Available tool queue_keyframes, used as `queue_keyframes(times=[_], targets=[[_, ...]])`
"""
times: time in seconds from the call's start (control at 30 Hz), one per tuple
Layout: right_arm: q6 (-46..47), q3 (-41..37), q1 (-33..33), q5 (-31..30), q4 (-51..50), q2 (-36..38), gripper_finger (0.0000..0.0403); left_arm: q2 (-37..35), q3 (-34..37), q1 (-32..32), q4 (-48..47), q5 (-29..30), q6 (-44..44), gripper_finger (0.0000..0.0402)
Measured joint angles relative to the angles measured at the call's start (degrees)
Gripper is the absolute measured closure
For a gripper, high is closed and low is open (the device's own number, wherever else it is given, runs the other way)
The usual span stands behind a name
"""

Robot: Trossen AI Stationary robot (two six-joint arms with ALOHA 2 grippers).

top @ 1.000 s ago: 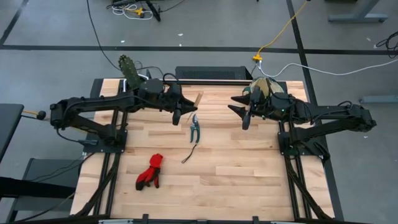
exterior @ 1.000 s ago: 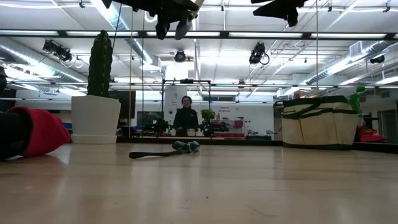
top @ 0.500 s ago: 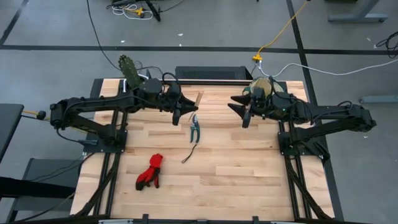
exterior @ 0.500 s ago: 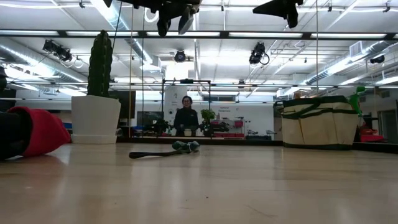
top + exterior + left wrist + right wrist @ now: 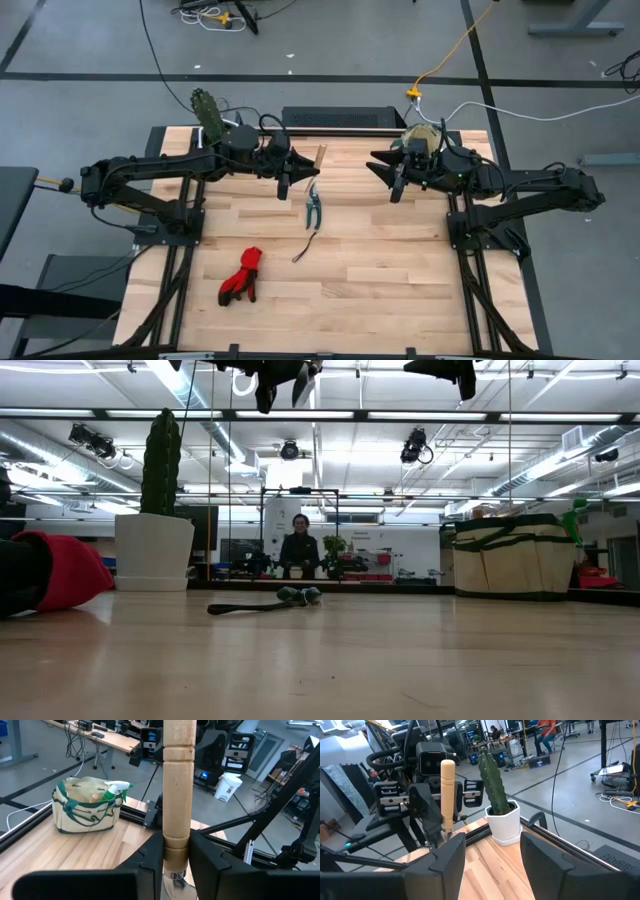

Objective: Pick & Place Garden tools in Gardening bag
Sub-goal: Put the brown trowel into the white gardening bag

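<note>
While the left tool point(image 5: 176, 851) had the trowel point(image 5: 178, 795) clamped up high, our right tool point(image 5: 492, 851) hung apart and empty by the bag point(image 5: 421, 138). Sprayer point(image 5: 114, 790) looked bagged already; shears point(image 5: 313, 207), cord point(image 5: 303, 247) and gloves point(image 5: 241, 276) sat on the table point(image 5: 380, 270).

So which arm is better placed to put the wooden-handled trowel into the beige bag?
The left: its claw is shut on the wooden-handled trowel, held above the table. The right claw is empty, open, though nearer the beige fabric bag with green trim.
</note>
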State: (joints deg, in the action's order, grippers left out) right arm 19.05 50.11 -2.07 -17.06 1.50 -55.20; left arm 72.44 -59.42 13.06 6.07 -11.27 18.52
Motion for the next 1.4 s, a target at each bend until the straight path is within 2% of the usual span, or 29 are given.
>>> queue_keyframes(times=[0.1, 0.23, 0.43, 0.57, 0.9, 1.4], targets=[[0.0, 0.0, -0.5, 0.0, 0.1, 0.0, 0.0199, 0.0, 0.0, 0.0, 0.1, 0.0, 0.0, 0.0324], [0.0, 0.0, -1.0, 0.1, 1.4, -0.9, 0.0165, 0.0, 0.0, -0.2, 0.1, 0.0, 0.0, 0.0323], [0.0, 0.0, -1.6, 1.8, 8.3, -4.9, 0.0108, 0.0, 0.0, -0.2, 0.4, 0.0, 0.0, 0.0324], [0.0, 0.0, -2.0, 3.6, 14.1, -8.0, 0.0087, 0.0, 0.0, -0.2, 1.0, 0.0, 0.3, 0.0322], [0.4, 0.0, -3.2, 7.6, 24.6, -14.0, 0.0080, 0.0, 0.0, -0.2, 1.0, 0.0, 0.4, 0.0322], [1.5, 0.0, -3.3, 9.1, 31.9, -16.0, 0.0080, 0.0, 0.0, -0.2, 0.9, 0.0, 0.3, 0.0324]])
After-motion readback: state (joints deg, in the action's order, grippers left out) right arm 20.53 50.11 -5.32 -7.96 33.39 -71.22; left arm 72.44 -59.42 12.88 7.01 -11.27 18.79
